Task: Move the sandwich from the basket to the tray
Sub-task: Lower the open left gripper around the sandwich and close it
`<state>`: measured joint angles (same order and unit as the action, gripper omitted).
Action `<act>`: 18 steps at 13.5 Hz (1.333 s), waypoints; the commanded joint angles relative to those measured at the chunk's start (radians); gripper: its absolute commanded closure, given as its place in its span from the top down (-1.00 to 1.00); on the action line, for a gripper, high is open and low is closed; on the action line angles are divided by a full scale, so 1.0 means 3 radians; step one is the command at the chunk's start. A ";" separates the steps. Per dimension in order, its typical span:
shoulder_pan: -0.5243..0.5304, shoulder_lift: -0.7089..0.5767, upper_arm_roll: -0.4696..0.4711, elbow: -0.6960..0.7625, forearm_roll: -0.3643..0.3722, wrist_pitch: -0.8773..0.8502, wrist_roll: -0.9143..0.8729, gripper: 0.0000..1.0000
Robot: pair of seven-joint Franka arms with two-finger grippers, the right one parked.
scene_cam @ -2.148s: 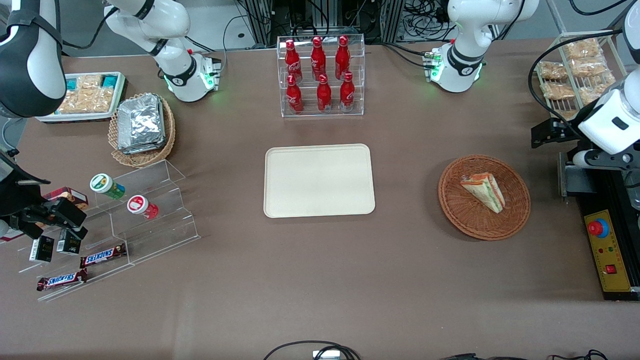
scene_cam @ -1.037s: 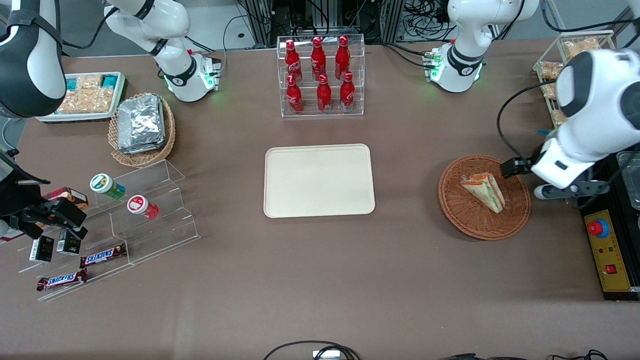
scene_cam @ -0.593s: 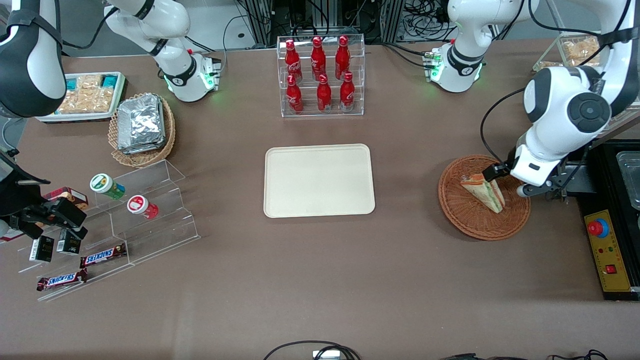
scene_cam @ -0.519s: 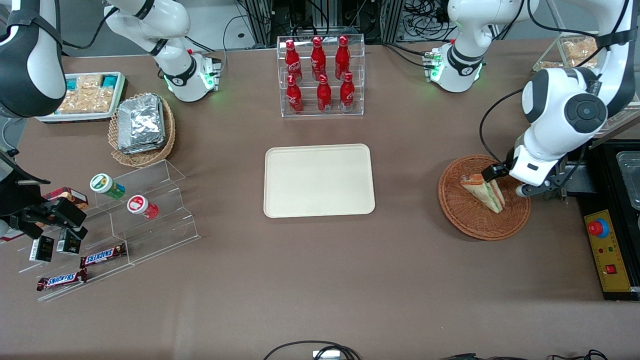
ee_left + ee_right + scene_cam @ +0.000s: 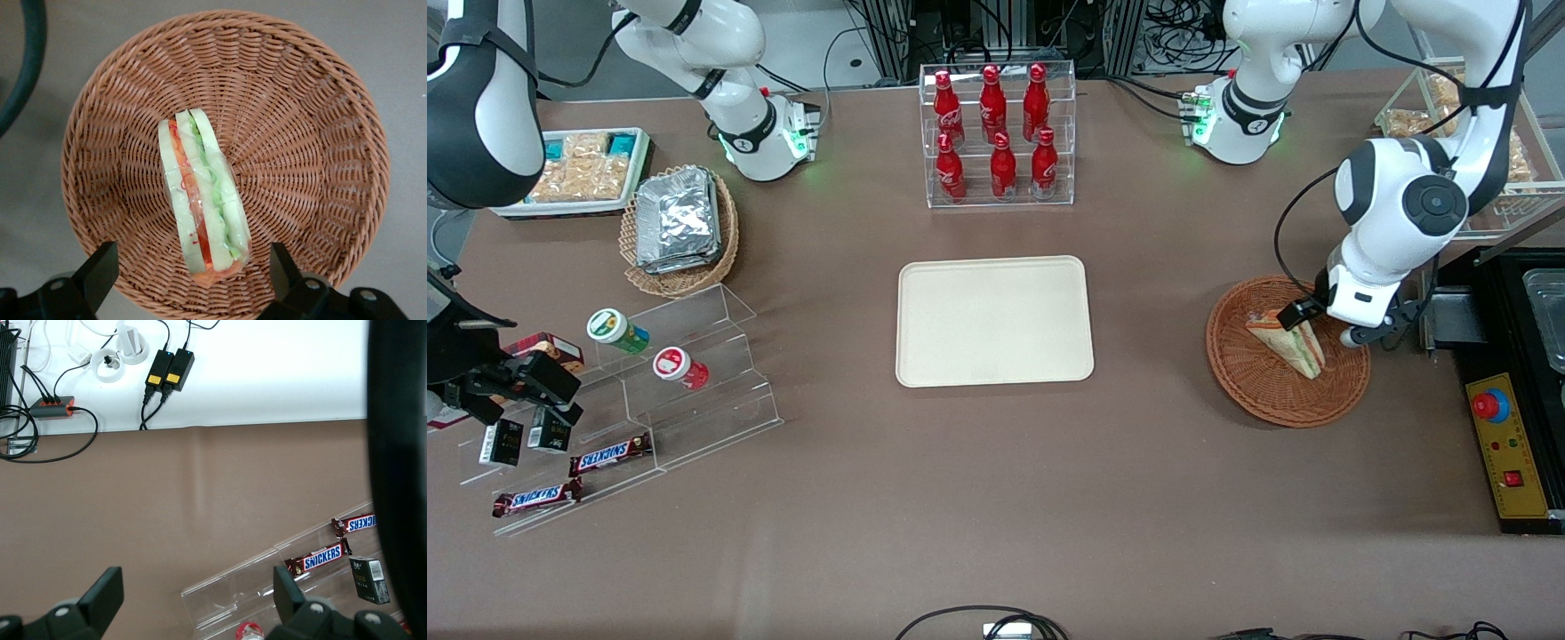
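The sandwich (image 5: 1288,340), a wrapped wedge of pale bread with red, green and orange layers, lies in the reddish-brown wicker basket (image 5: 1254,388) toward the working arm's end of the table. The left wrist view shows the sandwich (image 5: 203,207) lying in the middle of the basket (image 5: 300,133). My gripper (image 5: 1319,324) hangs just above the basket, over the sandwich's end farther from the front camera. It is open, with both fingers above the sandwich and not touching it. The cream-beige tray (image 5: 994,320) lies at the table's middle with nothing on it.
A clear rack of red bottles (image 5: 998,133) stands farther from the front camera than the tray. A black control box with a red button (image 5: 1507,444) lies beside the basket at the table's end. A wire rack of snack packets (image 5: 1449,107) stands near the working arm.
My gripper has swung in from the table's end and come down over the basket, now open above the sandwich. The sandwich and basket have not moved.
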<state>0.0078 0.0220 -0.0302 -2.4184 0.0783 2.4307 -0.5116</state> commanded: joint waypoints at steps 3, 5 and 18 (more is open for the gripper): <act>0.0010 0.0187 -0.0007 -0.0206 0.0061 0.0503 -0.0263 1.00; 0.0015 0.0299 -0.0007 -0.0212 0.0061 0.0590 -0.0319 1.00; 0.0015 0.0250 -0.0006 -0.0146 0.0061 0.0505 -0.0529 -1.00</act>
<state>0.0077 0.1380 -0.0302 -2.4685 0.0783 2.6093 -0.6485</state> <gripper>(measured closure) 0.678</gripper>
